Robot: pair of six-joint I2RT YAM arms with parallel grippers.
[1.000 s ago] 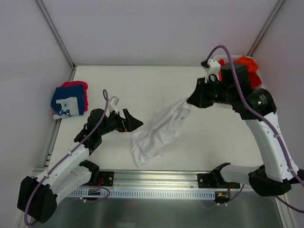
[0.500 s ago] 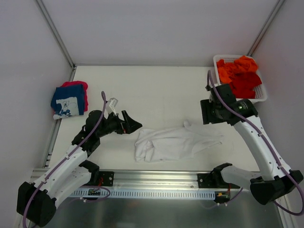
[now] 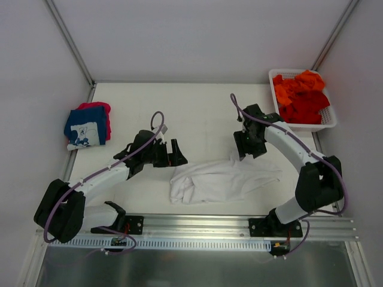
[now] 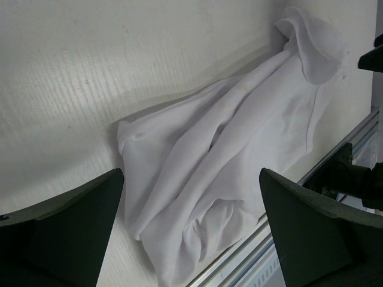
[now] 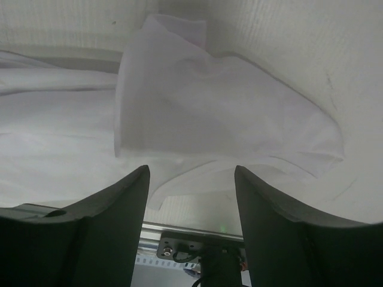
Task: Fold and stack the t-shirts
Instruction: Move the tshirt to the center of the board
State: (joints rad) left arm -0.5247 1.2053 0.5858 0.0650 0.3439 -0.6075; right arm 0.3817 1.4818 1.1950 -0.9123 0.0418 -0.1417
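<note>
White tee (image 3: 221, 179) crumpled near centre — navy tee (image 3: 84, 127) folded atop pink-red tee (image 3: 99, 108), far left; orange-red tees (image 3: 302, 98) bunched far right.

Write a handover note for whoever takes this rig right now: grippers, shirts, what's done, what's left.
Left gripper: open, empty, by the left end of the white t-shirt. Right gripper: open, empty, over its right end. The shirt lies crumpled, unfolded.
Done: navy t-shirt folded on the pink-red t-shirt, far left.
Left: the white one, then orange and red t-shirts in the basket.
</note>
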